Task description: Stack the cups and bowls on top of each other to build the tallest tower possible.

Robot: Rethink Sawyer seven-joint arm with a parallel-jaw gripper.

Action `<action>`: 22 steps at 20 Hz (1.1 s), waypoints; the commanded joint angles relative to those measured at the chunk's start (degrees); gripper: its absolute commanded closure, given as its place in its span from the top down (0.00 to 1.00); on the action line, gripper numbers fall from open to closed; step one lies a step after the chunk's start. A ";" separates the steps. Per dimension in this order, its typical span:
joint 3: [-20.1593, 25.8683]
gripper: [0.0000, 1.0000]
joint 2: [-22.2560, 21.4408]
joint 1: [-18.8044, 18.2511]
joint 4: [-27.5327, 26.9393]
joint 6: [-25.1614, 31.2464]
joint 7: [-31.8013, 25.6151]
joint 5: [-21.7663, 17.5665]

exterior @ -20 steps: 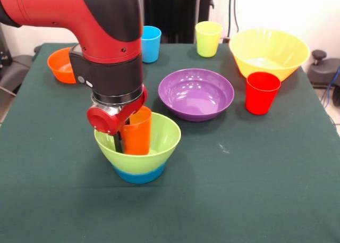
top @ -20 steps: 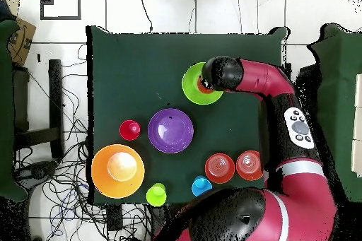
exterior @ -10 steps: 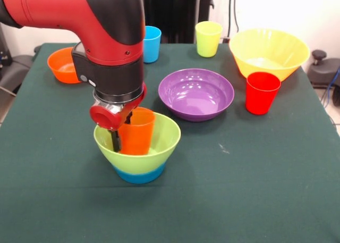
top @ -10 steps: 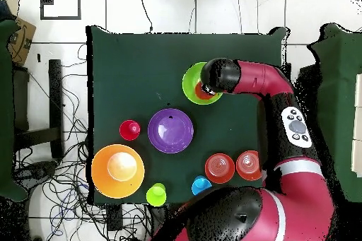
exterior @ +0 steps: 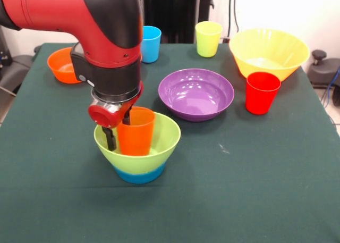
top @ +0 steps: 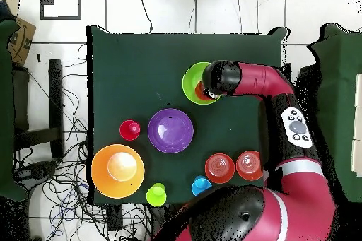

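Note:
The tower is a lime green bowl (exterior: 164, 139) nested on a small blue bowl (exterior: 139, 174), with the orange cup (exterior: 137, 134) standing upright inside the green bowl. My gripper (exterior: 119, 139) is at the cup's left rim and looks open: one black finger (exterior: 110, 139) hangs just outside the cup wall with a small gap, and the other dips inside the rim. In the overhead view the wrist (top: 215, 81) covers only the right part of the green bowl (top: 189, 81). The purple bowl (exterior: 196, 94), yellow bowl (exterior: 268, 51), red cup (exterior: 262, 92), yellow-green cup (exterior: 208, 38) and light blue cup (exterior: 151, 43) stand apart.
One small orange bowl (exterior: 62, 66) sits at the far left of the front view. The overhead view shows two orange bowls (top: 220, 168) (top: 249, 165) side by side near the robot's base. The table's green cloth (exterior: 255, 174) ends close behind the far cups.
The outer finger has shifted left, away from the orange cup's wall, and the wrist has risen slightly. The cup stays upright in the green bowl.

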 commanded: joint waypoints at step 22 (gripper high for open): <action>7.18 1.00 -9.53 -3.95 11.39 2.34 -2.98 -0.08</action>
